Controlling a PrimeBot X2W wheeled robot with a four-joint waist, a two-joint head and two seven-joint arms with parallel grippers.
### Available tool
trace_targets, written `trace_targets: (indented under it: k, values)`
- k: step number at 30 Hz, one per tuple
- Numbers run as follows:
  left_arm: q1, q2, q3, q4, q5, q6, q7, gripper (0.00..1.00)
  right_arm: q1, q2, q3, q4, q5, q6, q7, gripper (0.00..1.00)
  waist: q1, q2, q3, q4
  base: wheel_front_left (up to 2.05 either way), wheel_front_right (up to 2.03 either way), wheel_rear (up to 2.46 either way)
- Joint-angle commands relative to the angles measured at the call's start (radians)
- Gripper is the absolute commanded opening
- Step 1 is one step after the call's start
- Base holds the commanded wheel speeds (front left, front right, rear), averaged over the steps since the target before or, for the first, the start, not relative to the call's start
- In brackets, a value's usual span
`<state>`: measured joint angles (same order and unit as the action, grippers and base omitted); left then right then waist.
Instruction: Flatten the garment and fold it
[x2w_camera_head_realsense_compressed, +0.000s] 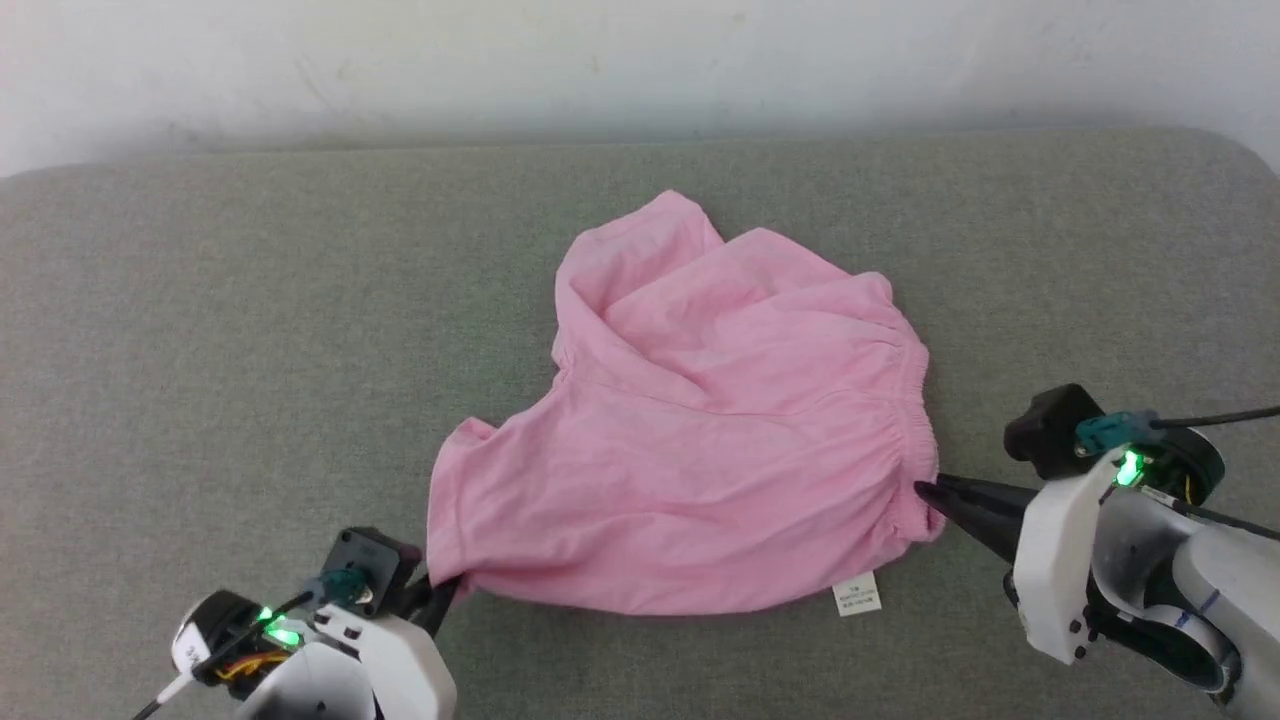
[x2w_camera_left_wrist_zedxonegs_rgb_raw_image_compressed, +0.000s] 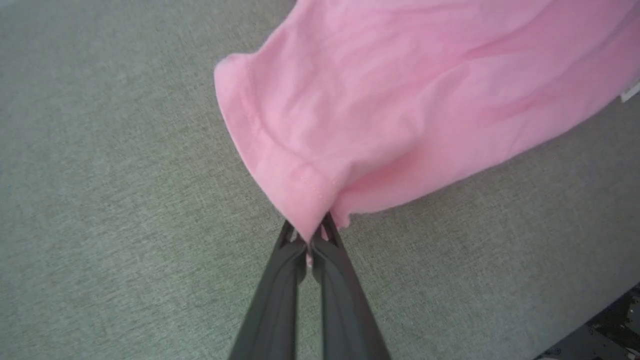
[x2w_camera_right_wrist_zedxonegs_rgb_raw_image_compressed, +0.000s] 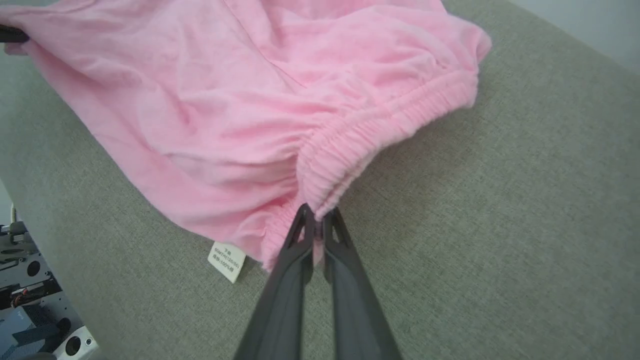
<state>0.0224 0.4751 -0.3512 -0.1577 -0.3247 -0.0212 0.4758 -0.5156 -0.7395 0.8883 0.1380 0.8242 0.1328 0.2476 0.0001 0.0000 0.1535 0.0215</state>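
Observation:
The pink garment (x2w_camera_head_realsense_compressed: 700, 440) lies rumpled in the middle of the grey-green cushioned surface (x2w_camera_head_realsense_compressed: 200, 330), its gathered elastic edge (x2w_camera_head_realsense_compressed: 915, 420) on the right and a small white label (x2w_camera_head_realsense_compressed: 857, 596) at its near edge. My left gripper (x2w_camera_head_realsense_compressed: 447, 590) is shut on the garment's near-left hem corner; the left wrist view shows the hem (x2w_camera_left_wrist_zedxonegs_rgb_raw_image_compressed: 280, 165) pinched between the fingertips of my left gripper (x2w_camera_left_wrist_zedxonegs_rgb_raw_image_compressed: 310, 235). My right gripper (x2w_camera_head_realsense_compressed: 925, 492) is shut on the elastic edge at the near right; in the right wrist view the elastic (x2w_camera_right_wrist_zedxonegs_rgb_raw_image_compressed: 360, 145) runs into the closed tips of my right gripper (x2w_camera_right_wrist_zedxonegs_rgb_raw_image_compressed: 316, 222).
A pale wall (x2w_camera_head_realsense_compressed: 640, 60) runs behind the surface's far edge. Bare cushion (x2w_camera_head_realsense_compressed: 1080, 270) spreads around the cloth on every side. In the right wrist view, robot base hardware (x2w_camera_right_wrist_zedxonegs_rgb_raw_image_compressed: 30, 310) shows past the surface's near edge.

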Motion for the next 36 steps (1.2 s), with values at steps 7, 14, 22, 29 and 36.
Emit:
trace_targets:
  k: [7,14,22,29,36]
  values:
    - [-0.066,-0.010,0.077,-0.074,0.000,0.009,-0.192,0.00,0.036,0.006,-0.146,-0.110,-0.015,-0.002,-0.069,0.00,-0.0001,0.0000,-0.043,-0.012,0.00,0.00,0.00]
    - [-0.288,-0.032,0.125,-0.069,-0.011,-0.021,-0.316,0.00,-0.035,0.051,-0.309,-0.137,-0.022,-0.002,-0.104,0.00,-0.0001,0.0000,-0.055,-0.021,0.00,0.00,0.00]
    - [-0.684,-0.085,0.136,0.102,-0.007,-0.045,-0.385,0.00,-0.269,0.128,-0.412,-0.059,-0.023,-0.002,-0.116,0.00,-0.0001,0.0000,0.039,-0.043,0.00,0.00,0.00]
    - [-1.033,-0.132,0.139,0.312,0.013,-0.047,-0.428,0.00,-0.535,0.155,-0.432,0.049,-0.038,-0.002,-0.111,0.00,-0.0001,0.0000,0.199,-0.054,0.00,0.00,0.00]
    - [-1.328,-0.136,0.151,0.483,0.047,-0.042,-0.485,0.00,-0.805,0.152,-0.465,0.176,-0.057,-0.002,-0.131,0.00,-0.0001,0.0000,0.361,-0.056,0.00,0.00,0.00]
